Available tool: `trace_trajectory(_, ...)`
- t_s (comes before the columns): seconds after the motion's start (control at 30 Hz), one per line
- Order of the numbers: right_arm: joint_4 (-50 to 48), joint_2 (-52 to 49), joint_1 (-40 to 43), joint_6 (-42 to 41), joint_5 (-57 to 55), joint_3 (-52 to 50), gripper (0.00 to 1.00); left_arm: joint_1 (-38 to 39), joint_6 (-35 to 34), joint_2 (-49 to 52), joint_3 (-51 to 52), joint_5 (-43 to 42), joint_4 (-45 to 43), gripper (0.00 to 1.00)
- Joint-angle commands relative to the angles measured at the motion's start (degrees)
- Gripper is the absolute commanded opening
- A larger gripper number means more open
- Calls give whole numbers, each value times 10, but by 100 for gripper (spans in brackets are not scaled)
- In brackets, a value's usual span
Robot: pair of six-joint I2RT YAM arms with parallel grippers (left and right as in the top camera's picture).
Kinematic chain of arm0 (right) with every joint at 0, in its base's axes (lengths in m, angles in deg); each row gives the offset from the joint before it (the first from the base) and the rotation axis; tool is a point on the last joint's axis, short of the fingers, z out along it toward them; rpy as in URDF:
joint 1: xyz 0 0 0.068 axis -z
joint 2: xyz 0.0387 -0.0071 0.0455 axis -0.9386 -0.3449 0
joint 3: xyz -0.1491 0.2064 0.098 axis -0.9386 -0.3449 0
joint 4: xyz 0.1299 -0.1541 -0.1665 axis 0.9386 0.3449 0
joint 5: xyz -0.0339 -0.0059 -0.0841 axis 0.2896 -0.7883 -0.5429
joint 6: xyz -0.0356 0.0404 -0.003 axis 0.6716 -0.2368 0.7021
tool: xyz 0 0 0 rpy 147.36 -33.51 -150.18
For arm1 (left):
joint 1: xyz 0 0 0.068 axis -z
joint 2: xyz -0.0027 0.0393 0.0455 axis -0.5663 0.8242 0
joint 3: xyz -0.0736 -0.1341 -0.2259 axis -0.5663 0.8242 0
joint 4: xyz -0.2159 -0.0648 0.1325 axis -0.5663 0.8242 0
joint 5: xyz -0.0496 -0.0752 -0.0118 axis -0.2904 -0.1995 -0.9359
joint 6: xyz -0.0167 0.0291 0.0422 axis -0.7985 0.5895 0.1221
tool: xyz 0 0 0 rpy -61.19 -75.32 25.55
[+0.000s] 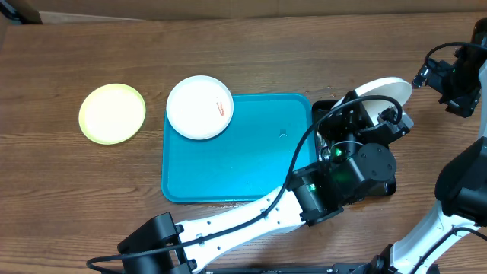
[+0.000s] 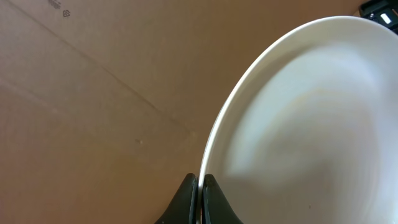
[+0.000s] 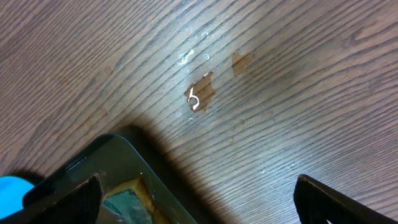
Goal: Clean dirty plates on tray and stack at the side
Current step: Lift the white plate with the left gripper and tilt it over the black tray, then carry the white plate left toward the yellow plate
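My left gripper (image 2: 201, 190) is shut on the rim of a white plate (image 2: 311, 118) and holds it tilted on edge. From overhead, this plate (image 1: 389, 88) and the left gripper (image 1: 367, 108) are above the black tray, right of the turquoise tray (image 1: 236, 164). A second white plate (image 1: 199, 106) with a red smear lies over the turquoise tray's far-left corner. The yellow-green rimmed plate (image 1: 112, 113) lies on the table to the left. My right gripper (image 3: 196, 208) is open and empty at the far right (image 1: 450, 76).
A narrow black tray (image 3: 134, 158) holding a green and yellow sponge (image 3: 127, 200) lies under the left arm (image 1: 323, 111). Wet spots and a small stain (image 3: 199, 96) mark the wood table beside it.
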Motion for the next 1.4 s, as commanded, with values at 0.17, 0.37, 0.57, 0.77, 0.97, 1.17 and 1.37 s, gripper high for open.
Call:
trace_trajectory(0.17,-2,14,1,-2,-2,7,100,-19,-146,-16,-12,-5,59,4)
trace_trajectory(0.37,-2,14,1,-2,-2,7,100,-93,-377,-19,-14,-201,223,4)
trace_trajectory(0.57,-2,14,1,-2,-2,7,100,-233,-529,-38,-37,-475,326,4)
trace_trajectory(0.77,-2,14,1,-2,-2,7,100,-455,-626,-36,-42,-743,394,4)
trace_trajectory(0.97,-2,14,1,-2,-2,7,100,-686,-635,-34,-41,-785,501,4)
trace_trajectory(1.17,-2,14,1,-2,-2,7,100,-876,-623,-29,-37,-757,577,4)
trace_trajectory(1.37,-2,14,1,-2,-2,7,100,-977,-623,-24,-8,-700,573,4)
